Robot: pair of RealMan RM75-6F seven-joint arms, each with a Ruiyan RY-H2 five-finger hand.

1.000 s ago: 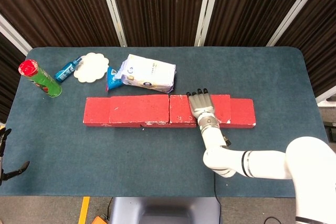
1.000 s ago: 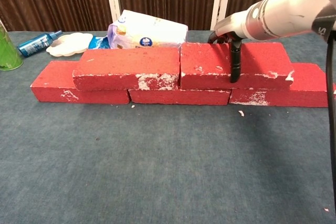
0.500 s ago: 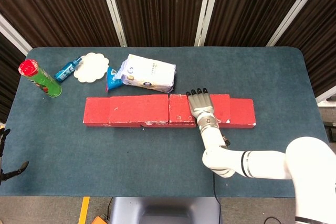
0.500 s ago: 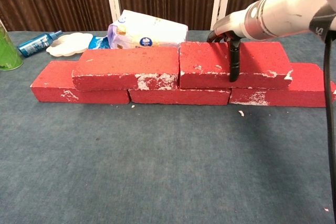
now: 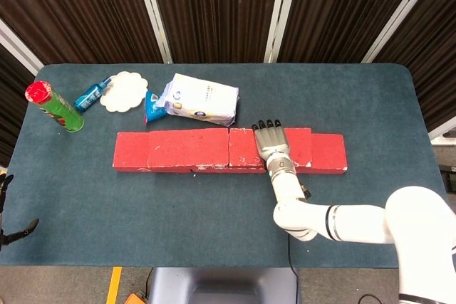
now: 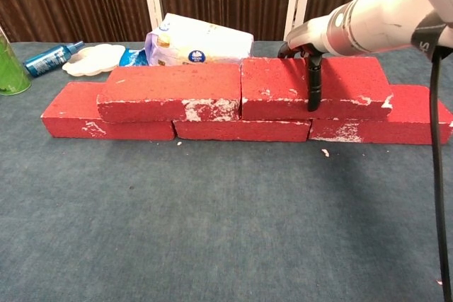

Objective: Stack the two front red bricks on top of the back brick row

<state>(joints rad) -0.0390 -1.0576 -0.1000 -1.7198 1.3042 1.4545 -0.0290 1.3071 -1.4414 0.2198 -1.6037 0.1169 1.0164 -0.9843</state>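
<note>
The desk [image 5: 214, 211] carries a back brick row [image 6: 241, 130] with two red bricks on top. The left upper brick [image 6: 170, 91] and the right upper brick [image 6: 354, 86] sit end to end, touching. The right robot hand [image 5: 271, 142] grips the right upper brick: fingers lie over its top, thumb [image 6: 312, 84] down its front face. The left robot hand is partly in frame at the left edge. Behind the row lie a white packet [image 5: 199, 99], a green can [image 5: 55, 106], a white dish [image 5: 122, 91] and a blue bottle [image 5: 92, 93].

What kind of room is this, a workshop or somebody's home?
Most likely a robot test lab, not a home. A white robot arm with a mechanical right hand works at a carpet-covered table, red bricks sit beside unrelated groceries like a green can, and dark curtains screen off the background.
</note>
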